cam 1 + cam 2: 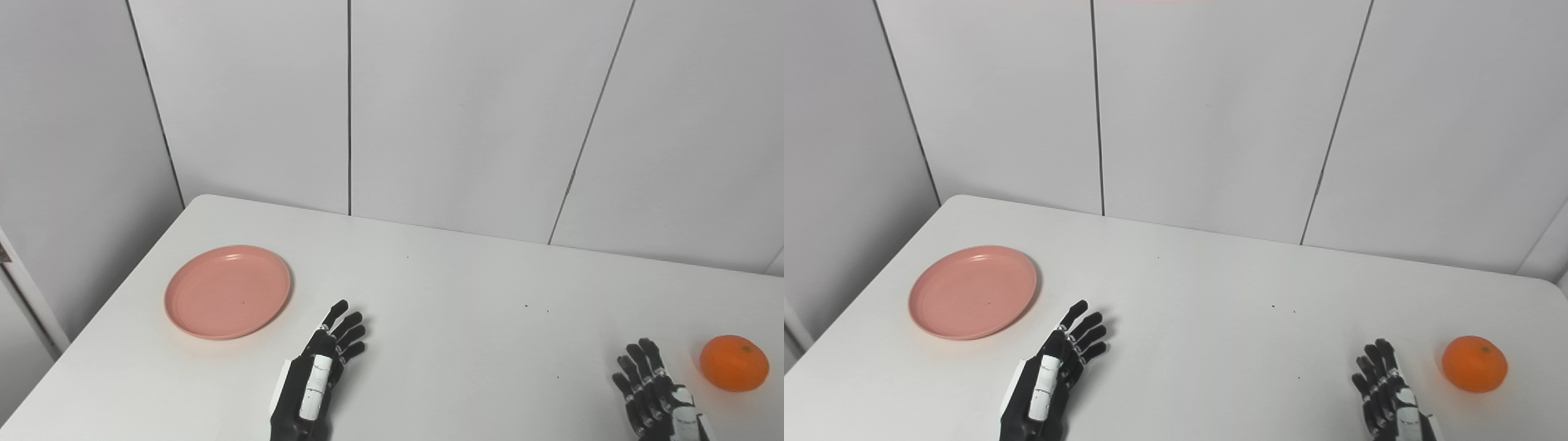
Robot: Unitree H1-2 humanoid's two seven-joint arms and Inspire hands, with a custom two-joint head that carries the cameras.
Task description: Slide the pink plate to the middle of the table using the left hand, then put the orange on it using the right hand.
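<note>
A pink plate [227,291] lies empty on the left part of the white table [453,294]. An orange [734,362] sits near the table's right edge; it also shows in the right eye view [1474,363]. My left hand [317,375] is open and empty, fingers apart, just right of and nearer than the plate, not touching it. My right hand [653,392] is open and empty at the bottom right, a short way left of the orange, not touching it.
Grey wall panels [465,110] stand close behind the table's far edge. The table's left edge runs just beyond the plate. A white frame [27,294] stands left of the table. A few small dark specks [527,305] dot the tabletop.
</note>
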